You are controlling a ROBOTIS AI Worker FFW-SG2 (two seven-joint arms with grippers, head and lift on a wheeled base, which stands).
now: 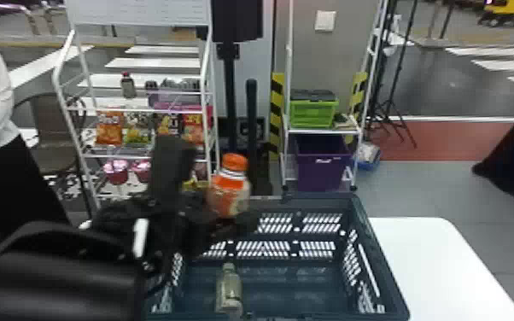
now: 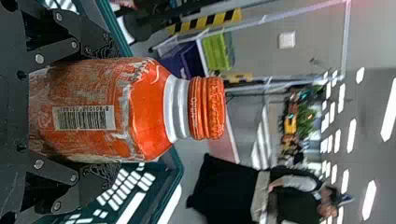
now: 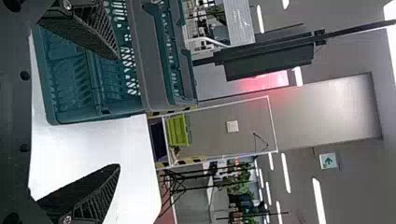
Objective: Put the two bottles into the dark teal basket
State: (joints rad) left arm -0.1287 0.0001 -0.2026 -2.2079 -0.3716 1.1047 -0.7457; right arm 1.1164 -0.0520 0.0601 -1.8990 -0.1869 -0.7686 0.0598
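Bottle [image 1: 229, 188] with orange cap, upright near the dark teal basket's [image 1: 328, 202] far side: my left gripper [image 2: 108, 112] clamps its body, presumably for a base-first landing. The pale bottle [image 1: 229, 290] is inside (my right gripper [image 3: 117, 112], fingers apart, is spare).

The left arm [image 1: 55, 273] comes in from the lower left corner of the head view, its thick black housing low and its wrist [image 1: 153, 226] reaching inward and forward. A short white strip [image 1: 140, 237] marks the wrist area. The left end effector [image 1: 222, 208] is closed on its load, 1 finger [image 2: 103, 44] on each side, with pinned black linkages [image 2: 51, 191] behind them. In the right wrist view, the right end effector [image 3: 116, 112] is spread wide, its 2 fingers [image 3: 88, 30] ribbed, tapered and well apart.
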